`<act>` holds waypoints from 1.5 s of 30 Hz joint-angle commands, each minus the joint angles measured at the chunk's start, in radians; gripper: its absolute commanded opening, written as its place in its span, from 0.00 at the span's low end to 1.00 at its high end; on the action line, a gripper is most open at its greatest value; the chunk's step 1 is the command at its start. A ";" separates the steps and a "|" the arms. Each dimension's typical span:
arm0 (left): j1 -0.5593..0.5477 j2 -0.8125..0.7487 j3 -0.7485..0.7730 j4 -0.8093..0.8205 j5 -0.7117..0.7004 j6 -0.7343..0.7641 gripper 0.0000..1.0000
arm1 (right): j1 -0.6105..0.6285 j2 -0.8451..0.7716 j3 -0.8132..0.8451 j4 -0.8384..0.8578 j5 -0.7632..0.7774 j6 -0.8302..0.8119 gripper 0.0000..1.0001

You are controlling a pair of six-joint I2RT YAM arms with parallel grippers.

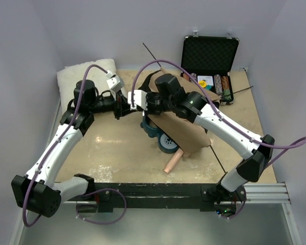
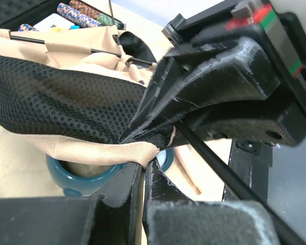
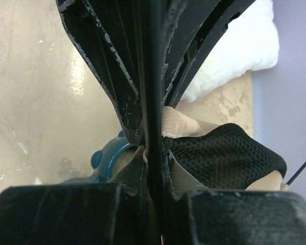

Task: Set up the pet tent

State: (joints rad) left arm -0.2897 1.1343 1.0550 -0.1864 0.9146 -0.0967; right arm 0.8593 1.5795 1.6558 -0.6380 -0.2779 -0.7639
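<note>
left tool (image 2: 144,171), pressed together, pins the tan-webbing corner (image 2: 137,151) of the tan fabric, black-mesh-lined pet tent (image 2: 66,102); right tool (image 3: 154,168), closed on its thin dark pole (image 2: 219,167), likely seating the tip there.

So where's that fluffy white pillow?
In the top view the white pillow lies at the far left corner of the table, behind the left arm, left of the tan tent.

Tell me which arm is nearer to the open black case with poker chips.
Right. The right arm reaches over the pet tent, just in front of the case. The left arm is on the opposite side, beside the white pillow, clearly farther away.
</note>
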 commanded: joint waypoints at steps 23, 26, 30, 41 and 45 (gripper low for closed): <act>0.040 0.067 -0.357 1.416 0.029 -0.601 0.46 | -0.212 -0.170 0.058 0.267 -0.520 0.419 0.00; 0.000 0.125 -0.310 1.410 -0.022 -0.546 0.42 | -0.212 -0.188 0.030 0.285 -0.521 0.431 0.00; -0.048 0.180 -0.247 1.432 -0.020 -0.523 0.45 | -0.212 -0.204 -0.002 0.317 -0.527 0.466 0.00; -0.114 0.194 -0.164 1.391 -0.088 -0.514 0.69 | -0.213 -0.208 -0.070 0.362 -0.563 0.538 0.19; -0.120 0.188 -0.139 1.397 -0.050 -0.601 0.01 | -0.220 -0.204 -0.061 0.348 -0.535 0.539 0.23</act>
State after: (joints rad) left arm -0.3973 1.3388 0.8440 1.1255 0.8654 -0.6426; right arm 0.6449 1.3987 1.5948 -0.3099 -0.8047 -0.2840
